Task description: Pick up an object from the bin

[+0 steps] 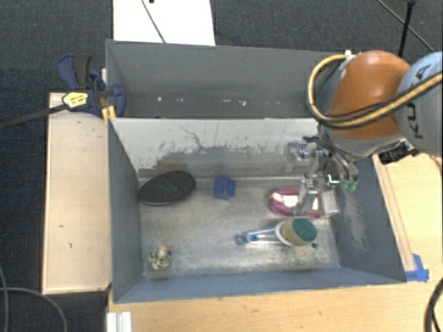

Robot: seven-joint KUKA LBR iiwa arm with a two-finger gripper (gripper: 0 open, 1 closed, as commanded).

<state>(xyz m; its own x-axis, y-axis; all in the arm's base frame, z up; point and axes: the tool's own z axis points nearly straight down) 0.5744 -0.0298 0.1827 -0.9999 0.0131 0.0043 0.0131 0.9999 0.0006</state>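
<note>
The arm point(423, 92) came in from the right of the frame, its orange cover point(367, 81) hanging above the upper right corner of the grey bin point(208, 75). Below the cover the gripper point(318, 203) stood low in the right part of the bin, near the far wall, just beside a pink thing point(283, 201), perhaps a small cup lying on its side. The pink thing lay at the gripper's left edge in the frame, and whether the two touched could not be told. Nor could I tell whether the gripper was released or clenched, since its metal parts ran together from this angle, and nothing was plainly seen inside it. Just below the gripper, toward the near wall, lay a brush point(294, 232) with a round green and white head and a blue handle pointing left. A small blue block point(223, 187) sat in the middle of the floor, a black oval disc point(166, 187) lay at the left, and a tiny figure point(160, 256) stood in the lower left corner, all well apart from the gripper.
</note>
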